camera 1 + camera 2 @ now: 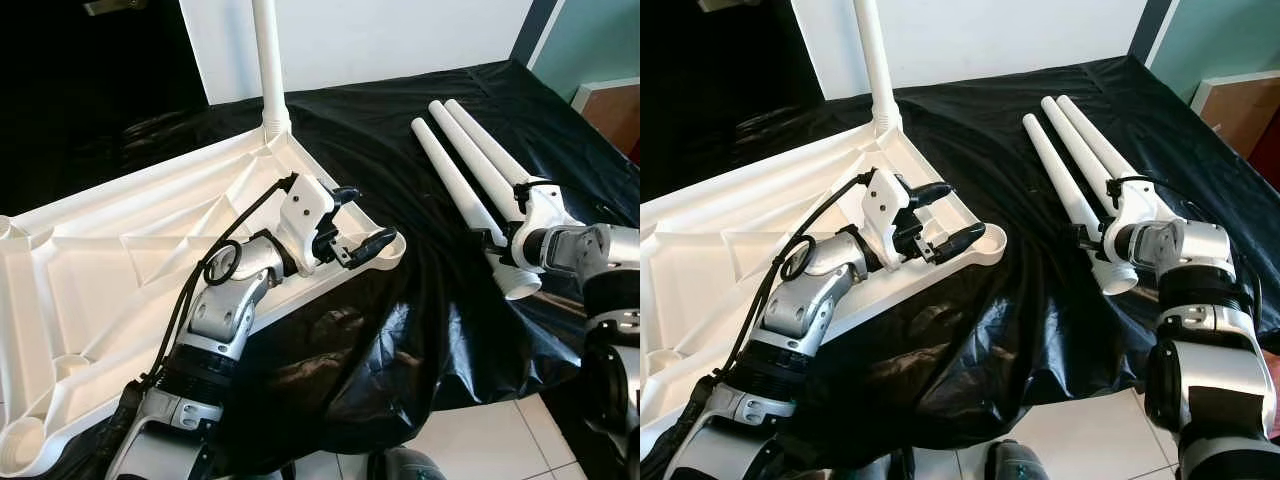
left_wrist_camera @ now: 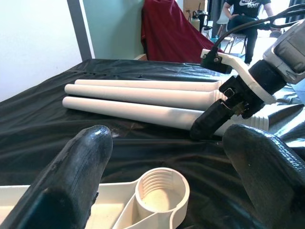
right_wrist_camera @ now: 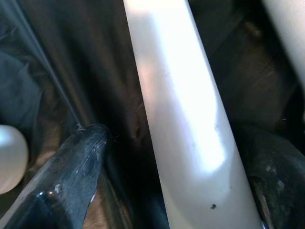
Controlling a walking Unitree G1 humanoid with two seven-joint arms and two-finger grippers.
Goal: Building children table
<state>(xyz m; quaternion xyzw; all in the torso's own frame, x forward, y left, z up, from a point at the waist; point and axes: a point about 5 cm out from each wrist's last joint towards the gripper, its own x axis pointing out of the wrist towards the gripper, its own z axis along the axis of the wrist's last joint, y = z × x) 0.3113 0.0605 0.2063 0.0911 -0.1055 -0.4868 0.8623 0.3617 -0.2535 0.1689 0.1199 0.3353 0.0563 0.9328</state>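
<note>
**Leg pick-up could slip at the table's edge**

The right gripper (image 1: pixel 1092 243) straddles the nearest leg (image 1: pixel 455 178) of three lying on black sheeting (image 1: pixel 380 330), its fingers spread to either side and not yet closed on it. The left gripper (image 1: pixel 362 232) hovers wide open and empty over the tabletop's (image 1: pixel 120 230) corner socket (image 2: pixel 161 193). One leg (image 1: pixel 268 60) already stands upright in the far corner. A loose grip could roll the tube off the slick sheet.

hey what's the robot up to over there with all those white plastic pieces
It is putting together a small white table. The tabletop lies upside down on a black sheet, one leg already standing in a corner socket. The left gripper sits open at the near corner socket. The right gripper straddles one of three loose legs, not yet closed.
</note>
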